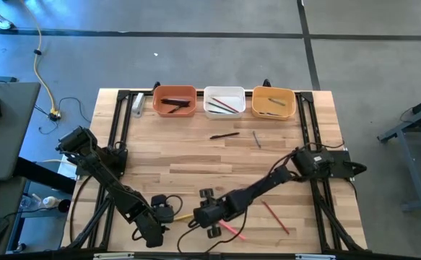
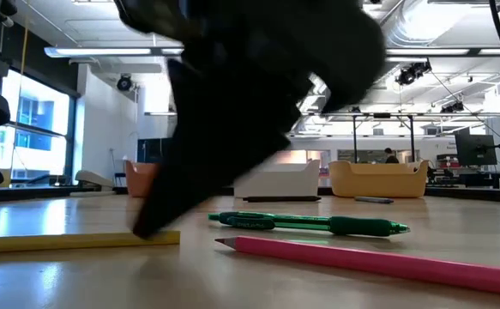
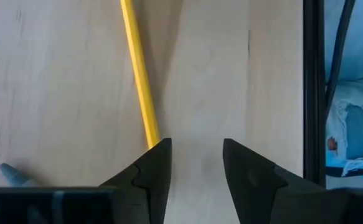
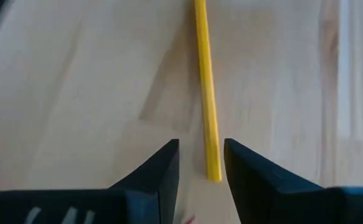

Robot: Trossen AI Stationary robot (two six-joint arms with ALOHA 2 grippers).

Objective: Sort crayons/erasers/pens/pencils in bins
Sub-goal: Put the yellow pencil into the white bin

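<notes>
Left gripper low at the near edge of the wooden table, left of centre; in its wrist view its fingers are spread with bare wood between them, and the yellow pencil runs away from beside one fingertip. Right gripper sits just right of it, reached in from the right side; its fingers are spread with a narrow gap, the end of the yellow pencil lying in that gap, not pinched as far as can be seen. Low view: a dark gripper tip rests at the yellow pencil, with a green pen and a pink pencil lying just to the right on the wood. From above, a red pencil lies farther right, near the front. Mid-table, a black pen and, right of it, a grey stick lie apart from each other. Along the far edge, left to right: terracotta bin with dark sticks, white bin with red and green sticks, yellow-orange bin with at least one stick, all three side by side.
</notes>
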